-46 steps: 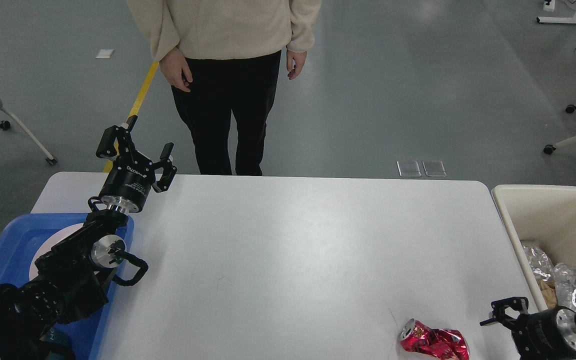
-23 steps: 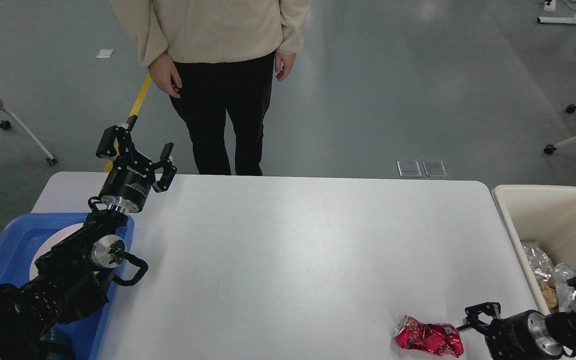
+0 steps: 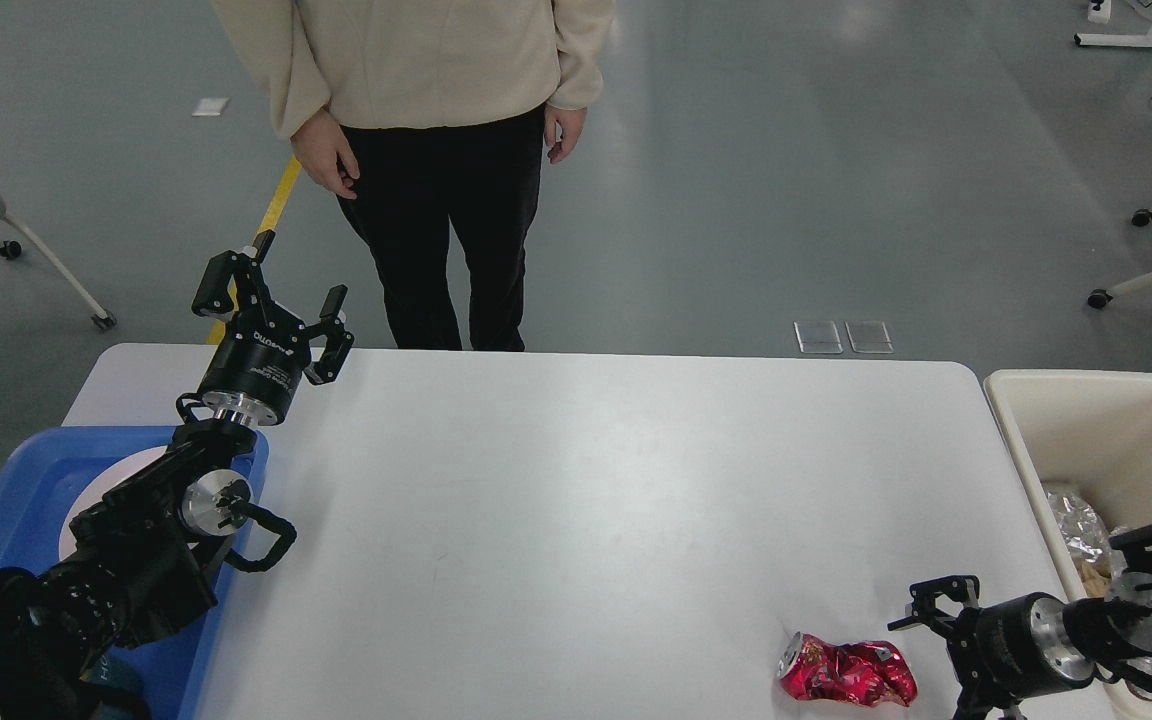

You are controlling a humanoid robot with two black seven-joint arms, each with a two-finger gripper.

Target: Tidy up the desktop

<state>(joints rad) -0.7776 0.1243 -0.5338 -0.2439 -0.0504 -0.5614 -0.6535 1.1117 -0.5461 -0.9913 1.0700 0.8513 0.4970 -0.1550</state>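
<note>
- Desktop (image 3: 576,500): white, with rounded corners; it fills the middle of the view and runs off the 6 o'clock edge.
- Tray (image 3: 6,500): blue, at 8 o'clock on the desktop's left end, with a white round plate (image 3: 101,485) in it, mostly hidden under the left arm.
- Left gripper (image 3: 271,300): at 10 o'clock, raised over the desktop's far left corner and pointing up and away; its jaws stand apart with nothing between them.
- Person (image 3: 436,150): at 12 o'clock, just beyond the far edge, in a cream top and black trousers, hands hanging at the sides.
- Can (image 3: 846,673): red, crushed, lying on its side at 5 o'clock near the front edge, its silver end turned left.
- Right gripper (image 3: 921,620): at 4 o'clock, low over the desktop, just beside the can's right end and pointing left toward it; I cannot tell whether its small dark fingers are apart or together, nor whether they touch the can.
- Bin (image 3: 1096,400): cream, at 3 o'clock, just beside the desktop's right edge, holding crumpled foil (image 3: 1076,520) and clear wrapping.
</note>
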